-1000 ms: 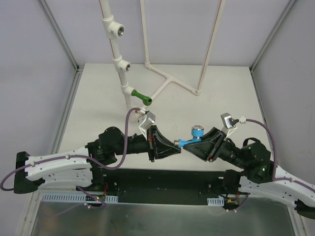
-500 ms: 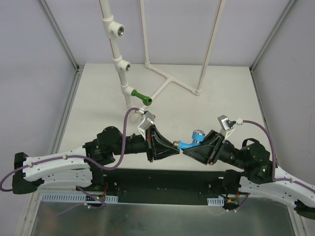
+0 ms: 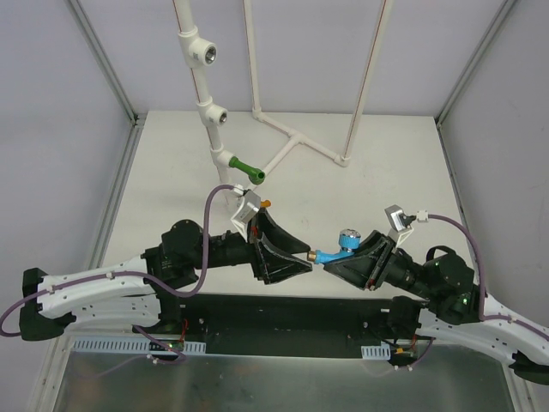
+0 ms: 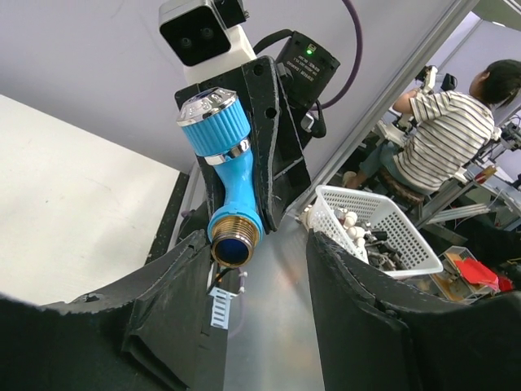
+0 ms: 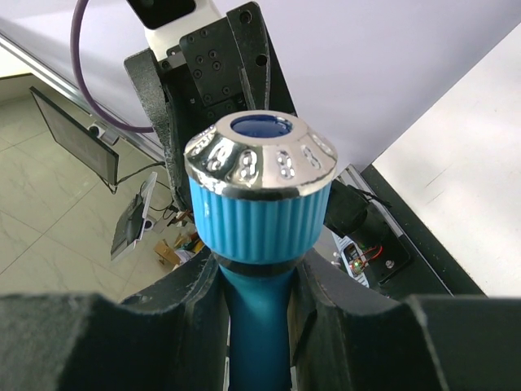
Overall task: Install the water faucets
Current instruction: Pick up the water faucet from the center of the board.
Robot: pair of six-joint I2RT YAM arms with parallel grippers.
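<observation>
The light blue faucet (image 3: 330, 253) shows a ribbed knob, chrome cap and brass end; green faucet (image 3: 246, 168), white pipe (image 3: 199, 86), pale counter (image 3: 386, 184)

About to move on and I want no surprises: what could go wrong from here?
Only the right end effector grips the blue faucet, on its slim neck; it could twist or slip. Its brass threaded end sits between the fingers of the open left end effector, so pulling away sideways could knock it.

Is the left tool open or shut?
Open. In the left wrist view the left tool has its two black fingers standing wide apart, with the blue faucet showing its brass end in the gap.
</observation>
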